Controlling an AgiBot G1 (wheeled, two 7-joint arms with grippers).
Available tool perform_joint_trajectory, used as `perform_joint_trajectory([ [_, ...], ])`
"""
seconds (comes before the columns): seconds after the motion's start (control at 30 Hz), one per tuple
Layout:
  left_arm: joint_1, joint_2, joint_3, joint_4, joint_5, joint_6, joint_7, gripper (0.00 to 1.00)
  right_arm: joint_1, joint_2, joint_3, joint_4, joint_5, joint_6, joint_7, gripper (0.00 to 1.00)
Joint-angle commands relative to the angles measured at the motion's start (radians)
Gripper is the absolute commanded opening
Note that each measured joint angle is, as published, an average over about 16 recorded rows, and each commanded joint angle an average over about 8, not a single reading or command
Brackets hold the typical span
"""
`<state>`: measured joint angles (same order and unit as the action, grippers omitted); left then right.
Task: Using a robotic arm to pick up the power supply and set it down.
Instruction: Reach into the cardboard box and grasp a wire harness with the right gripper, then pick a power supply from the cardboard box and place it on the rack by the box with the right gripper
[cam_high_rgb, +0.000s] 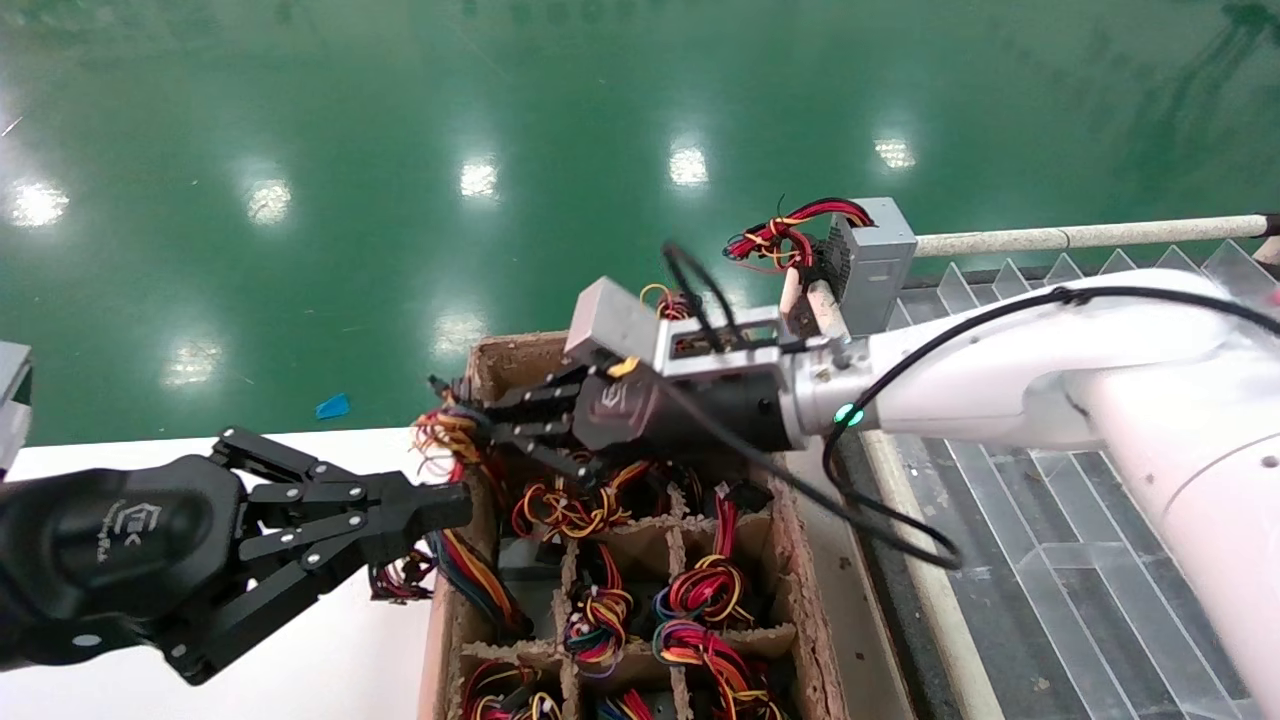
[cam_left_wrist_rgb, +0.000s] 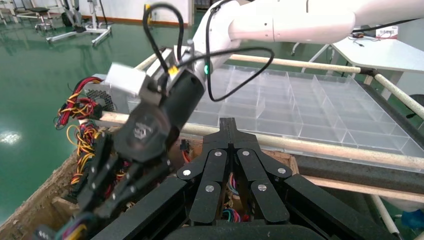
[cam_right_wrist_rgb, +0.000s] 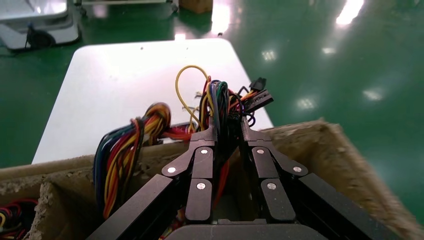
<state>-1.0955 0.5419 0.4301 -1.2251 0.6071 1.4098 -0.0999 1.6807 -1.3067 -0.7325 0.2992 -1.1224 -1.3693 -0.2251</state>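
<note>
The right pincer (cam_right_wrist_rgb: 227, 127), pinching a wire bundle (cam_right_wrist_rgb: 220, 102) over the cardboard box (cam_high_rgb: 790, 560), should rise straight, slowly, so cables trailing below clear the dividers.

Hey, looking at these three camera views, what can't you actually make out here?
- The body of the unit whose wire bundle the right gripper pinches: hidden by its fingers in the right wrist view, by the arm in the head view.
- Cardboard box near cells: cut off by the head view's bottom edge.
- Left gripper: shut, empty, covering the box in its wrist view.
</note>
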Motion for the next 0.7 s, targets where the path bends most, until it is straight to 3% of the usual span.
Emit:
perform_joint_trajectory([
  [0.03, 0.000, 0.000, 0.000, 0.000, 0.000, 0.000, 0.000, 0.00, 0.006, 0.007, 0.006, -0.005, 0.010, -0.007, 0.000, 0.00],
  [0.4, 0.000, 0.000, 0.000, 0.000, 0.000, 0.000, 0.000, 0.00, 0.110, 0.102, 0.086, 0.094, 0.106, -0.028, 0.017, 0.00],
  [0.7, 0.000, 0.000, 0.000, 0.000, 0.000, 0.000, 0.000, 0.00, 0.213, 0.184, 0.138, 0.221, 0.139, 0.020, 0.024, 0.00],
])
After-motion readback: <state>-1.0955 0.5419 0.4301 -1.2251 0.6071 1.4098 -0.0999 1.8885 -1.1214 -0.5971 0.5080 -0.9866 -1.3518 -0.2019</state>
